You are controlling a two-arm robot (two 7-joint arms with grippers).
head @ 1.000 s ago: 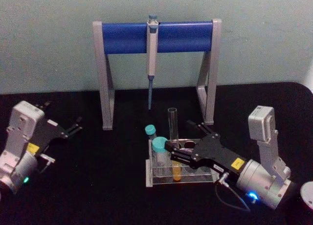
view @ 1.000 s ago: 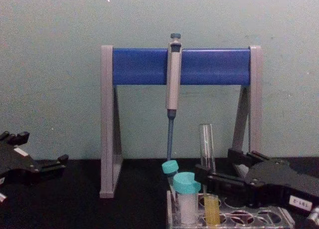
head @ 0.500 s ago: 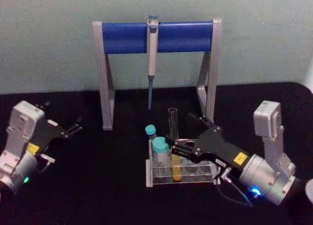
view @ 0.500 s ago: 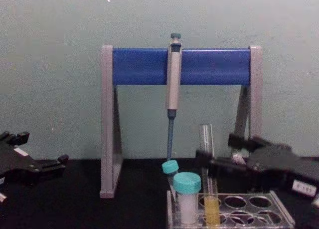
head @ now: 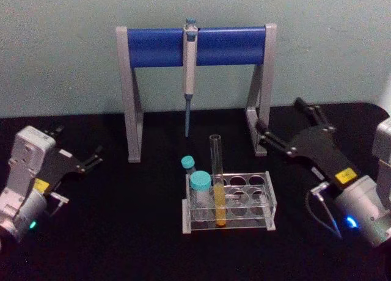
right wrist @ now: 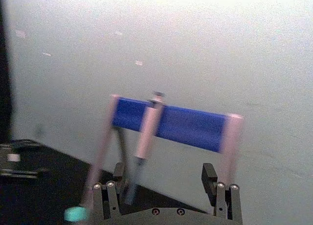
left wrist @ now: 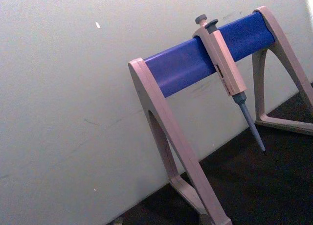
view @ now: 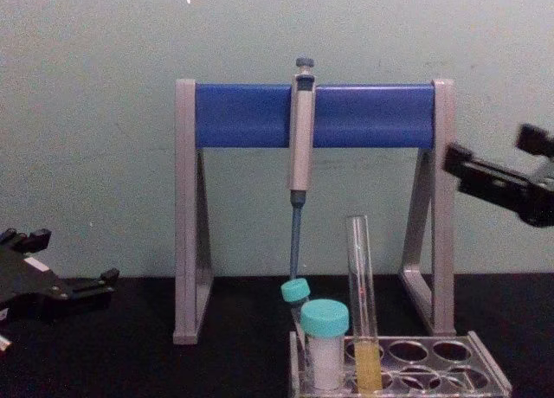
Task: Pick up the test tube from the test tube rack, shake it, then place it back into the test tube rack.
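The test tube [head: 216, 180] is tall, slim, clear glass, uncapped, with yellow liquid in its lower part; it stands upright in a front-row hole of the test tube rack [head: 259, 201], just beside a teal-capped white vial [head: 199, 194] in the rack's left end. A smaller teal-capped tube [head: 188, 167] leans behind the vial. The pipette stand [head: 195, 46] with its hanging pipette [head: 189, 61] stands behind. The right gripper [head: 282, 124] is raised, up and to the right of the rack, fingers spread apart and empty. One second ago it was at the tube with fingers on either side; it has since withdrawn. The left gripper [head: 78, 154] sits parked at far left, fingers apart, unchanged.
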